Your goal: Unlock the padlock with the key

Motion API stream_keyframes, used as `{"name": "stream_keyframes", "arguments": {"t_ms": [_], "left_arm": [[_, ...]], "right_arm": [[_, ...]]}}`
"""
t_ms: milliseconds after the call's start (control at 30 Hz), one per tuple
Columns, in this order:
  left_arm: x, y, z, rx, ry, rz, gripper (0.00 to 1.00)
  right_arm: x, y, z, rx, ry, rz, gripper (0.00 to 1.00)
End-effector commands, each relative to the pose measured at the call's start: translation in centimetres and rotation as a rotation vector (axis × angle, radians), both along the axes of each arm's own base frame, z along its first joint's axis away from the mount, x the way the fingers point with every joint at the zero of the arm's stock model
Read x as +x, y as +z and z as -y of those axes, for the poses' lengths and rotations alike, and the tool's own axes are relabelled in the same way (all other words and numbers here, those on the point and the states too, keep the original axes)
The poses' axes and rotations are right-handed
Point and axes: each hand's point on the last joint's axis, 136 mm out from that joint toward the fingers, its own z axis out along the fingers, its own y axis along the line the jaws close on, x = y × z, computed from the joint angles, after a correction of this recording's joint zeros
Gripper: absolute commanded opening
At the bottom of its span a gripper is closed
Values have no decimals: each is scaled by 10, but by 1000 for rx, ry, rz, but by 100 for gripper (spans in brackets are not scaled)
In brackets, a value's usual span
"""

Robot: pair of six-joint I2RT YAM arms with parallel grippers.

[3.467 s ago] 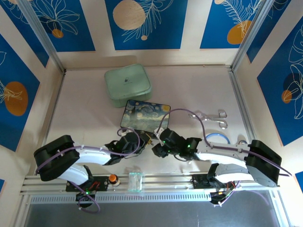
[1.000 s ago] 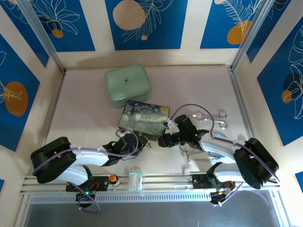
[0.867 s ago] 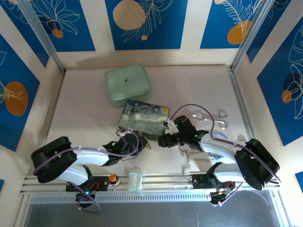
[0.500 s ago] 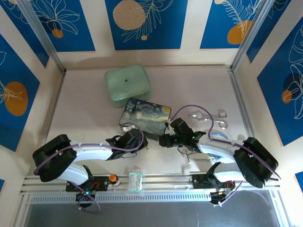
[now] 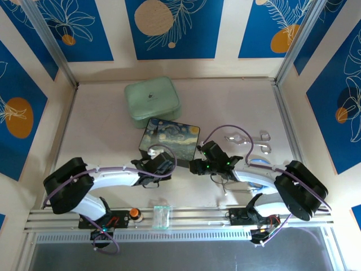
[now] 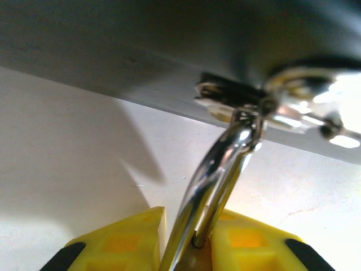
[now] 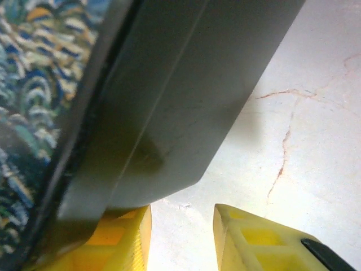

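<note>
My left gripper [image 6: 189, 226] is shut on the padlock [image 6: 198, 255], whose brass body sits between the yellow fingers [image 6: 121, 240]. Its silver shackle [image 6: 217, 175] runs up to the metal latch [image 6: 271, 101] on the front of the painted box [image 5: 169, 137]. From above, the left gripper [image 5: 163, 165] is at the box's near edge. My right gripper [image 7: 181, 217] is open with nothing between its fingers, and its left finger [image 7: 121, 234] is under the grey box corner [image 7: 186, 113]. In the top view, the right gripper [image 5: 194, 166] is at the box's near right corner. The key is hidden.
A mint-green lidded case [image 5: 152, 101] lies behind the painted box. Silver scissors [image 5: 251, 141] and a blue ring [image 5: 260, 164] lie to the right, partly under the right arm. A bent silver wire piece [image 5: 223, 184] lies near the right forearm.
The left gripper has moved slightly left and back at the box's near edge, and the box has turned slightly. The right gripper has swung to the box's near right corner.
</note>
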Motion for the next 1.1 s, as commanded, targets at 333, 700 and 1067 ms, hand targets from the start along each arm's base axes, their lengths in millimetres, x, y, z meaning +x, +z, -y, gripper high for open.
{"name": "stream_keyframes", "arguments": {"t_ms": [333,700,1067], "left_arm": [[-13,5,-39,417,-70,58,27],[-25,18,-16,445,-107,106,29],[-27,8,-19,506,-118,82,17]], "right_arm": [[6,1,-4,-16,-22,1,34],[6,-5,-4,-24,-30,-7,35],[4,-7,-2,-28,-32,-10,35]]}}
